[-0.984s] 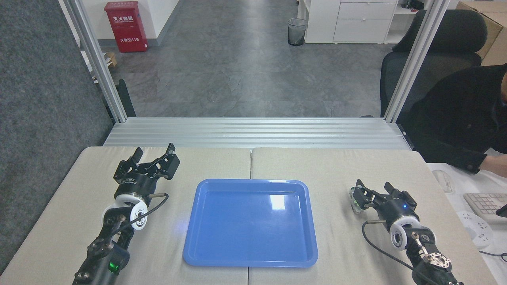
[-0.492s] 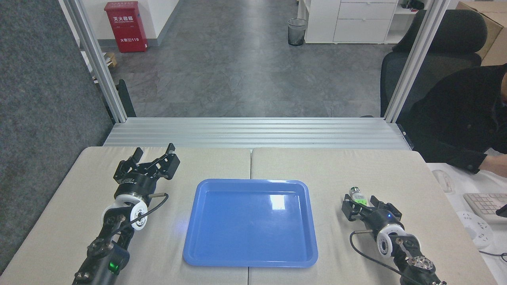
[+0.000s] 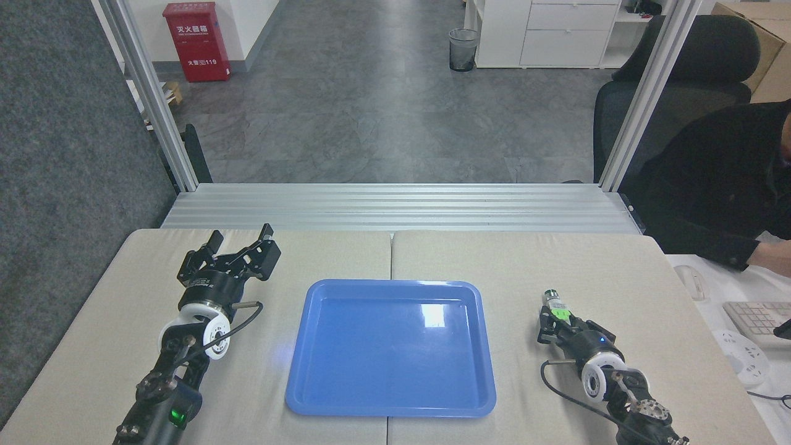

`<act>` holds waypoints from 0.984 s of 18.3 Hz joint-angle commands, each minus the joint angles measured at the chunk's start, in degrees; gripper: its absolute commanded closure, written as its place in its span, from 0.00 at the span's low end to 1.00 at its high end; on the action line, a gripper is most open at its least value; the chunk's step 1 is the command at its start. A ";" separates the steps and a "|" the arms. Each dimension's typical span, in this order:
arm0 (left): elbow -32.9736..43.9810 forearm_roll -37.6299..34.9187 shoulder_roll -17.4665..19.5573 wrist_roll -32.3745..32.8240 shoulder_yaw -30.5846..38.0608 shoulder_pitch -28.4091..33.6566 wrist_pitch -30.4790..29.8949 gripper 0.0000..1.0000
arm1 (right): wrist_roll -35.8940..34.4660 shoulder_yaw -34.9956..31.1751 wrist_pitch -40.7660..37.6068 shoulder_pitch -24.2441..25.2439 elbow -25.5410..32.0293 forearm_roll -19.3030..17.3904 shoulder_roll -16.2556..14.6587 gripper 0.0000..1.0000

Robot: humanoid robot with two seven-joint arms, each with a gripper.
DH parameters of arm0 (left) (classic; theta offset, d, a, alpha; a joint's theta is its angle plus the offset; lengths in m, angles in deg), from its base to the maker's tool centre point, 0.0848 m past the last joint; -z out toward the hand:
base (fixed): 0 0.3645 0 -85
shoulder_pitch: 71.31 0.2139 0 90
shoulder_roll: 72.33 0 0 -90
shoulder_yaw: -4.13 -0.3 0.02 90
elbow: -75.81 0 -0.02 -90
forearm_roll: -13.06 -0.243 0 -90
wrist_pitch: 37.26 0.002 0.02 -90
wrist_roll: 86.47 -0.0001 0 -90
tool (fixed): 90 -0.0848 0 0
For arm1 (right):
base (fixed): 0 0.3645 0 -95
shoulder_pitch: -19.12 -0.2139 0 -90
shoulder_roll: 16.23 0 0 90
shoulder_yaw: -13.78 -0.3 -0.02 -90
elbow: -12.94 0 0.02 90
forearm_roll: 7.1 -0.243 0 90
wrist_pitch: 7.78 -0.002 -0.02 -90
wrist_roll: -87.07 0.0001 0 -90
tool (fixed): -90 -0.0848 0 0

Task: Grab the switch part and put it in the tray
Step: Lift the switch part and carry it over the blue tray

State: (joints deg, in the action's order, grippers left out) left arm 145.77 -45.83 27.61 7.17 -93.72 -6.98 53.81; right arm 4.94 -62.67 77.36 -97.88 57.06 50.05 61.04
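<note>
The switch part (image 3: 558, 308) lies on the beige table right of the blue tray (image 3: 383, 364), dark metal-ringed end pointing away, green block towards me. My right gripper (image 3: 559, 322) comes in from its near side, its fingers (image 3: 543, 326) pressed close on both sides of the green block, shut on it. The part rests low at table height. The tray holds nothing. My left gripper (image 3: 241, 233) sits left of the tray near the table's far edge, open, with nothing between its fingers.
A ribbed aluminium rail (image 3: 395, 207) runs along the table's far edge between two slanted frame posts (image 3: 642, 99). A person in a black sleeve (image 3: 723, 191) sits at the right beside a keyboard (image 3: 757, 318) and mouse (image 3: 689, 281).
My right gripper swung from the part's right side to its near side, drew nearer to me, and narrowed its fingers around the switch part. The left arm stayed still.
</note>
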 commanded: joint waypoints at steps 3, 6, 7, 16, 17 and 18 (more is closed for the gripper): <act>0.00 0.00 0.00 -0.04 0.02 0.00 -0.01 0.00 | 3.44 -4.94 3.27 -2.10 21.48 -1.35 1.21 1.00; 0.00 0.00 0.00 -0.04 0.02 0.00 -0.01 0.00 | 6.80 5.91 8.01 -0.52 34.33 -0.74 7.42 1.00; 0.00 0.00 0.00 -0.04 -0.06 0.00 -0.01 0.00 | 6.90 10.58 9.07 0.62 35.84 -0.56 9.19 1.00; 0.00 0.00 0.00 -0.04 0.02 0.00 -0.01 0.00 | 8.12 26.87 7.86 6.16 30.24 2.78 15.88 1.00; 0.00 0.00 0.00 -0.04 0.02 0.00 -0.01 0.00 | 9.61 27.67 7.59 6.95 29.45 3.31 16.15 1.00; 0.00 0.00 0.00 -0.04 0.02 0.00 -0.01 0.00 | 10.32 28.28 7.42 7.48 28.75 3.66 16.41 1.00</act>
State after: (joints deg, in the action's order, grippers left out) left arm 145.77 -45.83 27.60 7.17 -93.71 -6.97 53.81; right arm 13.27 -48.03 85.50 -93.63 82.24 51.62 70.70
